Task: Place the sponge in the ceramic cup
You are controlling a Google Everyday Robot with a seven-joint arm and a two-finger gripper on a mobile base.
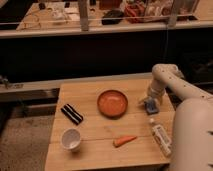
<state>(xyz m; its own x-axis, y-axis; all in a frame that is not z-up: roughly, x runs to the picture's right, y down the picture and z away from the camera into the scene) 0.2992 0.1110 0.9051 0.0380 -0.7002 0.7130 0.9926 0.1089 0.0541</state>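
The sponge (151, 105), a small blue-grey block, lies on the wooden table (92, 92) at the right, well to the right of the orange bowl (112, 103). My gripper (148, 100) hangs down right at the sponge, at the end of the white arm coming from the right. The ceramic cup (71, 139), small, round and white, stands upright near the table's front left corner, far from the gripper.
A black bar with a pale stripe (72, 113) lies left of the bowl. A carrot (124, 141) rests near the front edge, and a clear plastic bottle (160, 136) lies at the front right. A dark rail and cluttered counter run behind the table.
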